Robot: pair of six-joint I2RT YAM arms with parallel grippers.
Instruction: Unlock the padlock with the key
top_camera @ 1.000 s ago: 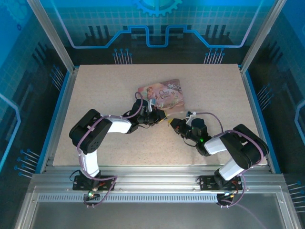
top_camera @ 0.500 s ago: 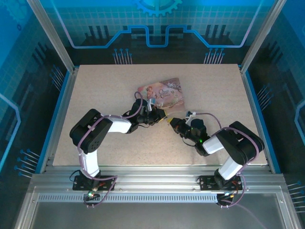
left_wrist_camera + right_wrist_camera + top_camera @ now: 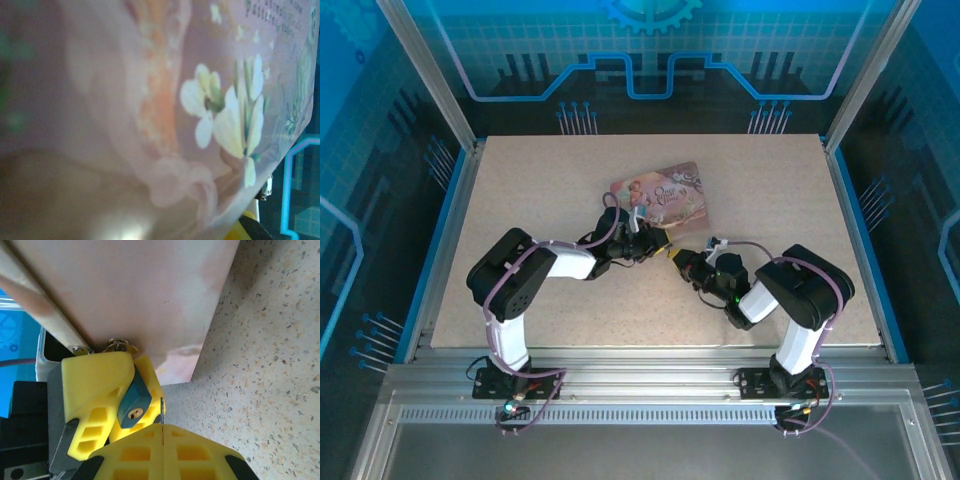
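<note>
I was at the step of bringing the key to the lock, with nothing inserted yet. My left claw (image 3: 652, 242) was clamped on the padlock (image 3: 134, 399), its yellow fingers (image 3: 95, 385) pressed against both sides of the small body. The keyhole face was turned toward my right claw (image 3: 163, 437). That claw's fingers were pressed together on a thin metal blade seen edge-on, which I took to be the key (image 3: 162, 412), sticking out just ahead of the tips. The padlock sat just ahead of my right claw and slightly to its left. The blade tip was near the keyhole but off to the right of it, not touching it as far as I could tell. The next move would call for a small shift left to line blade with slot, perhaps a roll of the wrist, then a straight push. I could not read the slot's angle. Room was tight. The pink illustrated tin (image 3: 150, 300) stood directly beyond the padlock, its lower edge and small brass fittings (image 3: 117, 346) touching or nearly touching my left claw's fingers, so overshooting would have struck it. Those yellow fingers also hemmed the lock in on both sides. Bare speckled tabletop (image 3: 270, 365) lay open to the right of my right claw, which was the free side for backing off and realigning.
</note>
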